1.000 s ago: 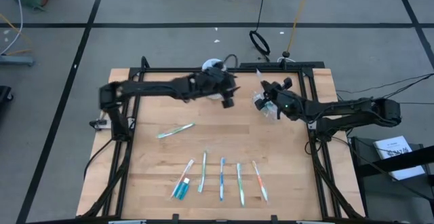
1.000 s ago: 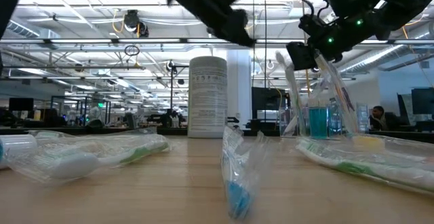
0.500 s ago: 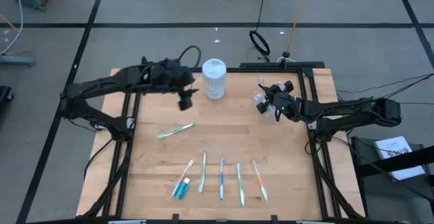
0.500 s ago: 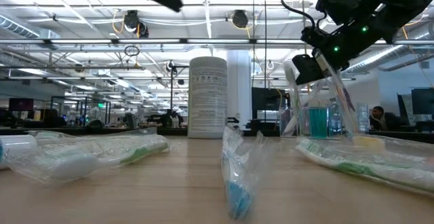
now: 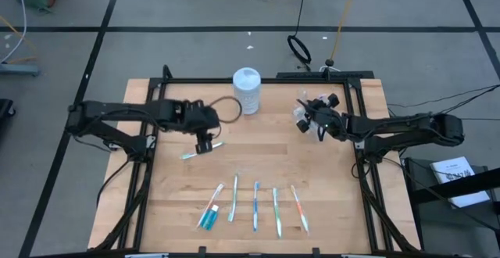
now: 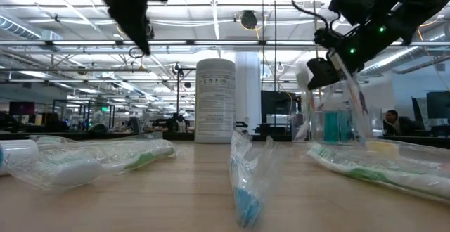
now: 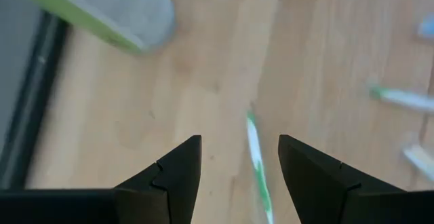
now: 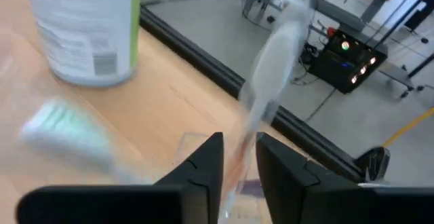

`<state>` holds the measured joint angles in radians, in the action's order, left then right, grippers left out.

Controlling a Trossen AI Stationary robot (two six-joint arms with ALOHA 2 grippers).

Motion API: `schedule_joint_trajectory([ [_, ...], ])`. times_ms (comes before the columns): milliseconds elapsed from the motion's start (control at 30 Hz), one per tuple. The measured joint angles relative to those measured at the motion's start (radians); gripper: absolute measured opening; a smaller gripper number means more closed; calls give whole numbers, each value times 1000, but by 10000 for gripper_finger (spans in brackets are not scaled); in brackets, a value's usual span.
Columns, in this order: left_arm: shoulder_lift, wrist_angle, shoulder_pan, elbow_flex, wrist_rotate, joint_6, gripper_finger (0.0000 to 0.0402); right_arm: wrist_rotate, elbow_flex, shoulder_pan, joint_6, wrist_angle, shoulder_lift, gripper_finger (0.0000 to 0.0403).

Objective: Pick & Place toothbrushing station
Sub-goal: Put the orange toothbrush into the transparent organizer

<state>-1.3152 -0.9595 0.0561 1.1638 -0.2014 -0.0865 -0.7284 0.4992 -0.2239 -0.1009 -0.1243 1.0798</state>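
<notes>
Left hand spread, our fingers hovering over green toothbrush lying on desk. Row of wrapped toothbrushes plus teal toothpaste tube near front edge. Our right hand at clear cup, narrow gap around white toothbrush; grip unclear. White canister at back.

We note a white canister upright near the wooden worktop's far edge; cables lie on the floor beyond.
</notes>
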Motion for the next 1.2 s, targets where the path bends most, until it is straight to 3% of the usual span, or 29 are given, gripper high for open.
schedule_joint_trajectory([
  [400, 0, 37, -40, -235, 53, 82, 202, 0, 0, 75, 8, -17, -161, 127],
  [733, 1, 64, -39, -250, 70, 8, 202, -2, 0, 94, 11, -29, -175, 124],
  [1100, 1, 141, -39, -250, 71, 26, 202, 4, 0, 73, -239, -22, -203, 126],
  [1200, 1, 149, -39, -250, 71, 29, 202, 100, 0, 73, -345, -23, -240, 126],
])
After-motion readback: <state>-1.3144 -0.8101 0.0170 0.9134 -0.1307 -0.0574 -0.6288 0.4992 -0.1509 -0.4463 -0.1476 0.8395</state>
